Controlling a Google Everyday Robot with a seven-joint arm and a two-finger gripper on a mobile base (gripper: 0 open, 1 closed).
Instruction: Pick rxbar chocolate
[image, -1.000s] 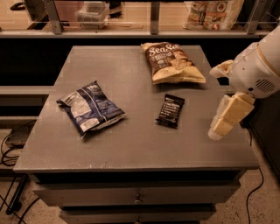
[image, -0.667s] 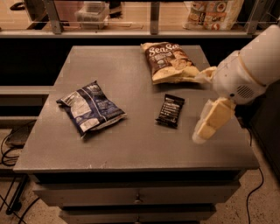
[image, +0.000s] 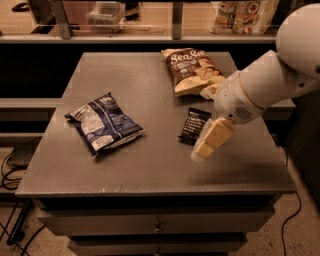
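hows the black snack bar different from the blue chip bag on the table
The snack bar is much smaller and flat; the blue chip bag is larger and puffy. The bar is black with white text; the bag is dark blue and white. The bar lies right of centre, partly covered by the open claw; the bag lies left, clear of it. Both lie on the grey table, unheld.

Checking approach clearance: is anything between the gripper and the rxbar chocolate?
Nothing visible. The gripper sits close beside the rxbar chocolate, at its right edge. The Sea Salt chip bag lies farther back, the blue chip bag off to the left.
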